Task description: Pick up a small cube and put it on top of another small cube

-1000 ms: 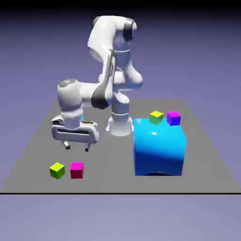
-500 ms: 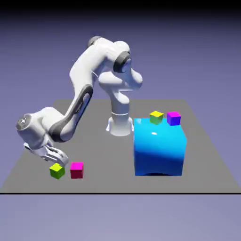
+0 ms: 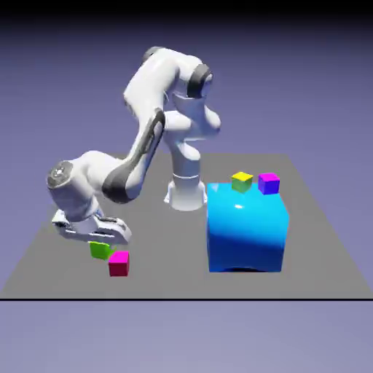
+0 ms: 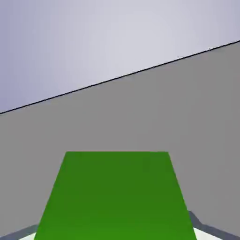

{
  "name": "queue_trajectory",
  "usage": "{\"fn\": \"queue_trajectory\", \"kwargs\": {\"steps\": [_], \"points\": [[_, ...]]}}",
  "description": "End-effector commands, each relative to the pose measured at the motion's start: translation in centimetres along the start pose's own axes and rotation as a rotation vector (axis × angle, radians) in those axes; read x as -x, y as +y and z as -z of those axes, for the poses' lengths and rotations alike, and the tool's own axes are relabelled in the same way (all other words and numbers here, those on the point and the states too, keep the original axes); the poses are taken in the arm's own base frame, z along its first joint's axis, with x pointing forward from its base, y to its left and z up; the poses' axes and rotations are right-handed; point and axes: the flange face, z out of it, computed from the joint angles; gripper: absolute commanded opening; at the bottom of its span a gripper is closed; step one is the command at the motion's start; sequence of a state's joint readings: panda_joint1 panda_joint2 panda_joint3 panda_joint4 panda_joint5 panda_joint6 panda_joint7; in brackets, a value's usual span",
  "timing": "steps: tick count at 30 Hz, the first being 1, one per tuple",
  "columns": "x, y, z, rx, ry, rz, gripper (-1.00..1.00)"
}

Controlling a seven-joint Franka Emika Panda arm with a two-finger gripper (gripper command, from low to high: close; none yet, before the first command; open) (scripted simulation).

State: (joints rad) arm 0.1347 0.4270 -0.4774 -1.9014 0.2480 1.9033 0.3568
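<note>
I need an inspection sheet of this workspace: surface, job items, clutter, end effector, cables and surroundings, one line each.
Surface: grey tabletop, no spills or marks seen.
Job items: lime green cube held in the end effector, tilted in the exterior view; magenta cube sits on the tabletop near it.
Clutter: large blue block, with a yellow-topped cube and a magenta-topped cube with a blue side seen at its upper edge.
End effector: closed on the lime green cube.
Cables: nothing seen.
Surroundings: plain blue-violet backdrop, dark at the top; no people seen.
</note>
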Motion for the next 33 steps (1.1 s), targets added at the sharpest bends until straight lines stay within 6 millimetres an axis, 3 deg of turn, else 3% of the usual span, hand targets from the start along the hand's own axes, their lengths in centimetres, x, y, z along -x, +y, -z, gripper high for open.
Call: {"fn": "queue_trajectory", "kwargs": {"steps": [1, 4, 7, 12, 17, 23, 24, 25, 29, 30, 31, 32, 33], "points": [[2.1, -2.0, 0.5, 0.013, 0.008, 0.084, -1.00], [9.1, -7.3, 1.9, 0.053, 0.035, 0.335, -1.00], [16.9, -11.5, 3.1, 0.105, 0.077, 0.586, -1.00], [30.6, -15.3, 4.4, 0.219, 0.176, 0.997, -1.00], [44.6, -15.2, 3.7, 0.396, 0.307, 1.414, -1.00], [59.2, -10.4, 0.4, 0.716, 0.512, 1.884, -1.00], [59.2, -10.1, -1.7, 0.782, 0.474, 1.938, -1.00], [59.2, -10.1, -1.7, 0.782, 0.474, 1.938, -1.00], [55.2, -10.4, -7.0, 0.782, 0.474, 1.938, -1.00], [55.1, -10.3, -7.2, 0.782, 0.474, 1.938, -1.00], [55.1, -10.3, -7.2, 0.782, 0.474, 1.938, 1.00], [55.1, -10.3, -7.2, 0.782, 0.474, 1.938, 1.00], [56.1, -10.4, -5.8, 0.783, 0.475, 1.937, 1.00]]}}
